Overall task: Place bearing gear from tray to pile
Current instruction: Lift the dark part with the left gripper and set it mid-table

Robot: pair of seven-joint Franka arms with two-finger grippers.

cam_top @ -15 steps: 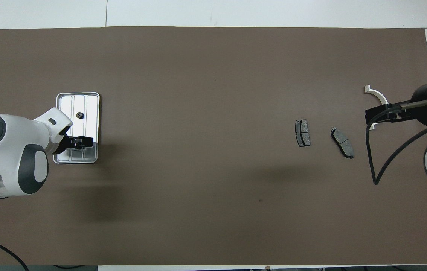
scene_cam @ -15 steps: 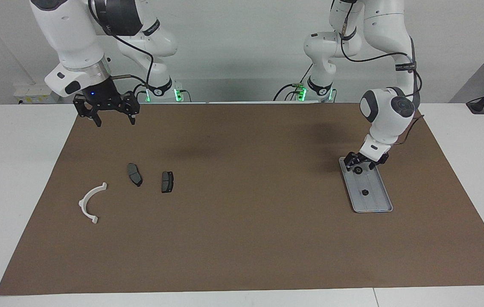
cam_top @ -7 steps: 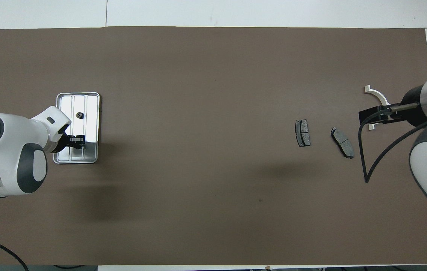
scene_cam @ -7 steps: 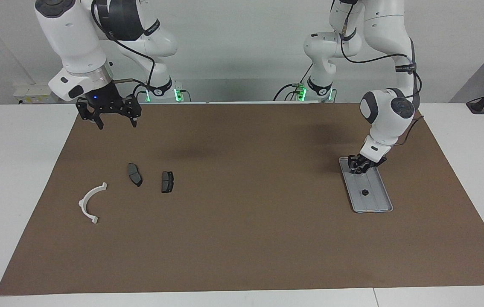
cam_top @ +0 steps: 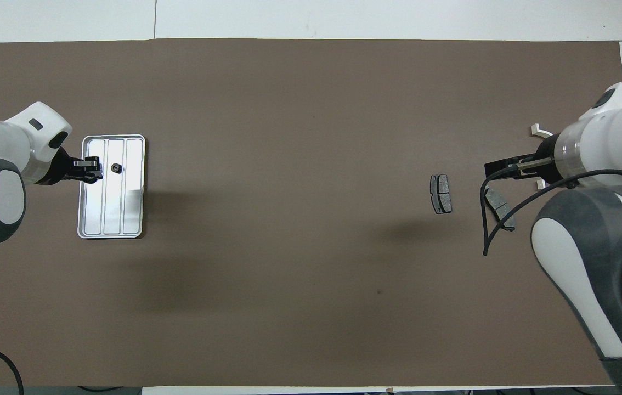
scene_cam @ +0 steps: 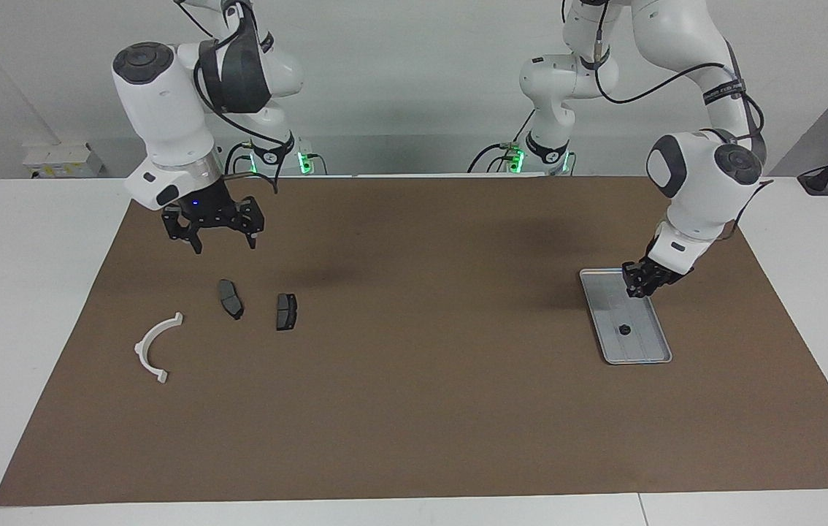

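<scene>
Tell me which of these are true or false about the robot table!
1. A small black gear lies in the tray. True.
2. The white half-ring lies in the tray. False: it lies on the brown mat.
3. The right gripper hangs open. True.
4. The two dark plates touch. False: they lie apart.
5. The left gripper is over the plates. False: it is over the tray.

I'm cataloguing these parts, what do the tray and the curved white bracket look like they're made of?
The tray looks like bare metal: silver-grey, shiny, mirror-like glare between its ridges. The bracket looks like matte white plastic, or possibly painted metal: even colour, no glint.
</scene>
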